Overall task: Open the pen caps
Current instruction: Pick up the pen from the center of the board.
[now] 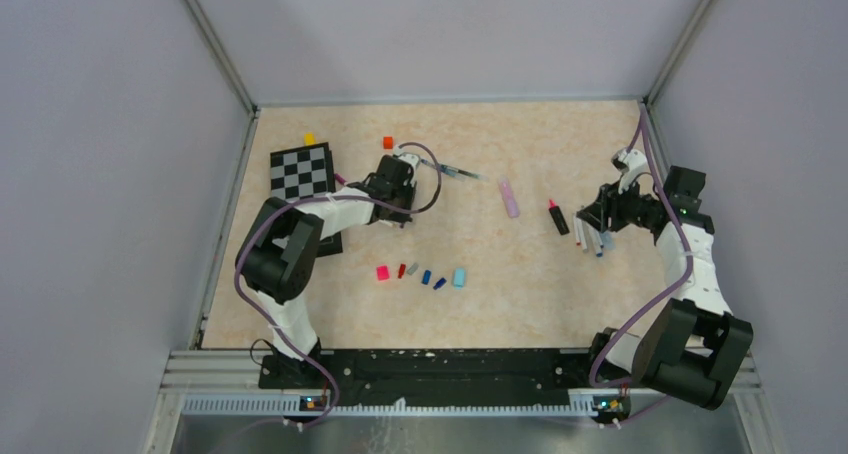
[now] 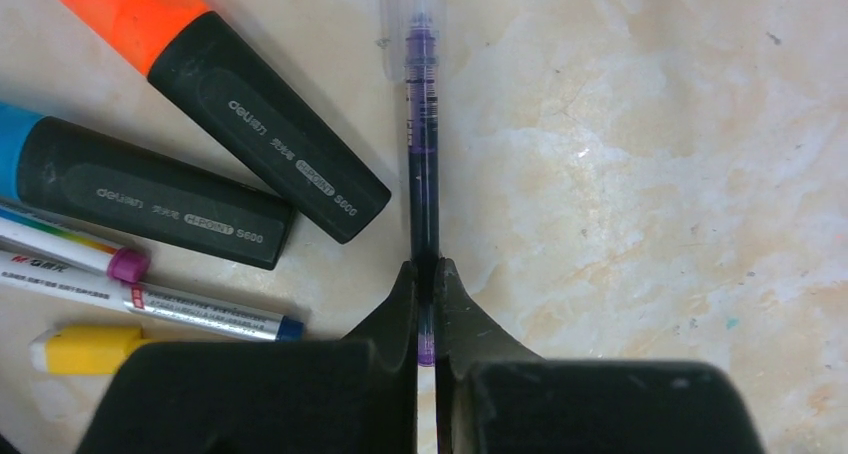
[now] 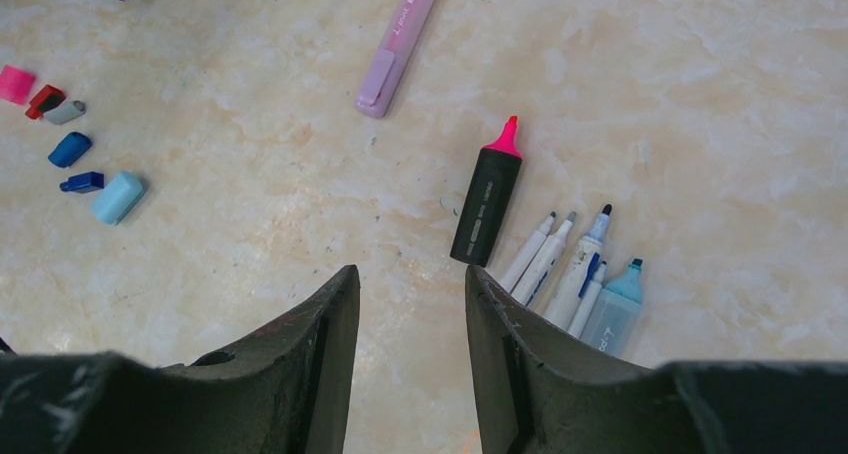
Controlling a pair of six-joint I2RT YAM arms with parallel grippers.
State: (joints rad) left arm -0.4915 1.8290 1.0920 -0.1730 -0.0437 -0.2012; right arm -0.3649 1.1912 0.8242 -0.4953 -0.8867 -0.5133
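Left gripper [image 2: 428, 274]: jaws closed on thin purple pen [image 2: 422, 144], laid on table [image 2: 650, 174] beside capped highlighters [image 2: 270, 134]. Loose pen caps [image 1: 426, 276] are lined up mid-table. Right gripper [image 3: 410, 274]: jaws held open, nothing gripped, near uncapped pens [image 3: 548, 259].

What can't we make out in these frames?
Left wrist: far end of the purple pen cut off by the top edge; capped or not is unclear.
Left wrist: yellow marker partly hidden behind the base of the left fingers.
Right wrist: lower ends of the white pens hidden behind the right fingers.
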